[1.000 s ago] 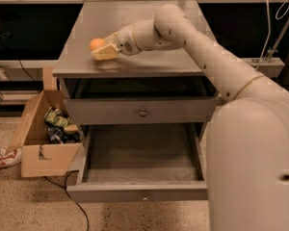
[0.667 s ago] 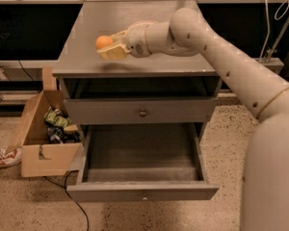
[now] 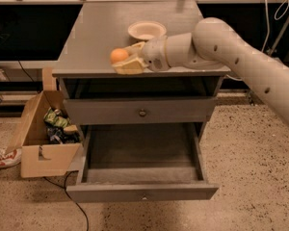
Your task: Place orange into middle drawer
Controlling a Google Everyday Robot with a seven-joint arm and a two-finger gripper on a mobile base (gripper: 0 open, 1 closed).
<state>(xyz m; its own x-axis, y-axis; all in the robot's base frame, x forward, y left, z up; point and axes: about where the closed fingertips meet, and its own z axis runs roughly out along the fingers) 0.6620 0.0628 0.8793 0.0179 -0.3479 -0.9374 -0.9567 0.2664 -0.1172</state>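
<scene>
The orange (image 3: 119,55) is small and round and sits between the pale yellow fingers (image 3: 131,66) of my gripper (image 3: 124,59), over the front left part of the grey cabinet top (image 3: 96,28). The gripper is shut on the orange. My white arm reaches in from the right. The middle drawer (image 3: 142,192) is pulled open below, wide and shallow, and its inside (image 3: 139,150) holds nothing. It lies straight beneath the gripper, lower and nearer to me.
A shallow white bowl (image 3: 146,31) stands on the cabinet top just behind the gripper. A closed drawer front with a dark knob (image 3: 142,112) sits above the open drawer. An open cardboard box (image 3: 43,138) with clutter stands on the floor at the left.
The gripper has carried the orange to the right and toward the cabinet top's front edge. The white bowl, earlier hidden behind the arm, now shows.
</scene>
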